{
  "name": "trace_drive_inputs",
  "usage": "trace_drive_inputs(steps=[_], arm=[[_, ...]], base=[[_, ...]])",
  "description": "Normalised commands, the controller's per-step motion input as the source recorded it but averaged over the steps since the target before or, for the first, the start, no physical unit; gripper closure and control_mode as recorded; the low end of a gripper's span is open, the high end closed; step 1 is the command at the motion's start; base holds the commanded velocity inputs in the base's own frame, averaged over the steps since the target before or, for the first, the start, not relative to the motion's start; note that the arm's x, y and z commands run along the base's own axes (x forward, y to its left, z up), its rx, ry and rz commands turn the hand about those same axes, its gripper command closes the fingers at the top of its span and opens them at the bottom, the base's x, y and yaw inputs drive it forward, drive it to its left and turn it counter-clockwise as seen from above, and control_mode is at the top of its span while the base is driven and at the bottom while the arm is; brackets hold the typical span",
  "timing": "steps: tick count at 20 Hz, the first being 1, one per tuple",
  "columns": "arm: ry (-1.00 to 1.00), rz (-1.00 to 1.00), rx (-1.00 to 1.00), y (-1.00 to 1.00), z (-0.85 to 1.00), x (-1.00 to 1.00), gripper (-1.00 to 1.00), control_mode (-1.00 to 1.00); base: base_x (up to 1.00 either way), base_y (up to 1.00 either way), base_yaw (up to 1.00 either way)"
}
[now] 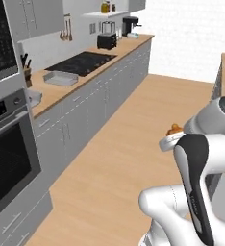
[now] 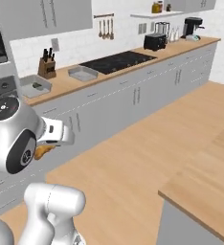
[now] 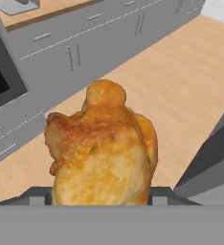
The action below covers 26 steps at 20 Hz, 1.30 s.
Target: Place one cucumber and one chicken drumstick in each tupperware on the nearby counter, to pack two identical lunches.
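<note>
Gripper [image 3: 102, 191] pinches the chicken drumstick [image 3: 100, 148], its long axis running up toward twelve o'clock in the hand view; the tupperware [image 2: 83, 73] sits on the counter [image 2: 66, 85] at about one o'clock from it in the right base view, well apart.

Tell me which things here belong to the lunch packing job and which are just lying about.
Job:
- chicken drumstick, held in the pincer
- near tupperware with a dark green piece inside, likely a cucumber
- far tupperware
- counter

Lying about:
- knife block
- cooktop
- toaster
- coffee machine
- hanging utensils
- oven
</note>
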Motion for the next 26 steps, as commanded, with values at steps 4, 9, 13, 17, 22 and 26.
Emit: trace_drive_inputs(steps=[4,9,13,17,22,26], arm=[[0.0,0.0,0.0,0.0,0.0,0.0,1.0,1.0],[0.0,0.0,0.0,0.0,0.0,0.0,1.0,1.0],[0.0,0.0,0.0,0.0,0.0,0.0,1.0,1.0],[0.0,0.0,0.0,0.0,0.0,0.0,1.0,1.0],[0.0,0.0,0.0,0.0,0.0,0.0,1.0,1.0],[0.0,0.0,0.0,0.0,0.0,0.0,1.0,1.0]], base=[[1.0,0.3,0.0],[1.0,0.3,0.0],[1.0,0.14,0.0],[1.0,0.02,0.0],[1.0,0.0,0.12],[1.0,0.0,0.47]])
